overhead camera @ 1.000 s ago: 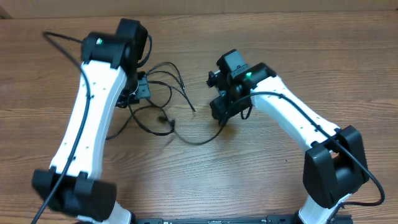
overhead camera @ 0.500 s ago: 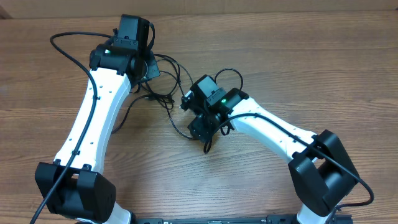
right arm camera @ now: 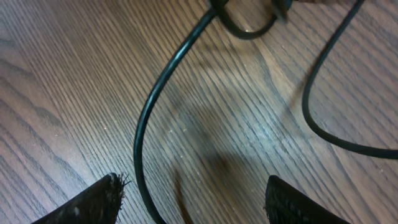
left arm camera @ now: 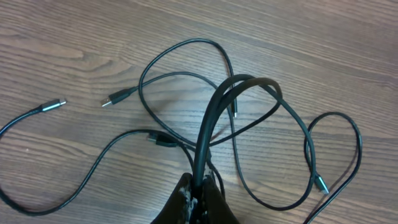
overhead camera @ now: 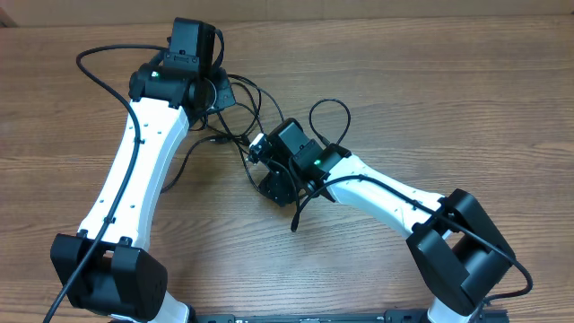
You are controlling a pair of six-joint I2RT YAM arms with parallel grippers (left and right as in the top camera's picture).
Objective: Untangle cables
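Observation:
The cables are thin black cords lying in overlapping loops on the wooden table, with small plug ends free on the wood. In the left wrist view my left gripper is shut on a thicker black cable that arches up and away. From overhead the tangle lies between the two arms. My right gripper hovers low over the wood and is open. One cable runs between its fingers, close to the left one and untouched. In the overhead view the right gripper sits just right of the tangle.
A loose loop of cable rises behind the right wrist. One cable end trails toward the front. Another plug end lies right of the left gripper. Bare wooden tabletop surrounds the tangle.
My right gripper has moved left and forward to the tangle's edge, its jaws now wider. My left gripper first moved toward the far edge with the cable still in it, dragging the loops along.

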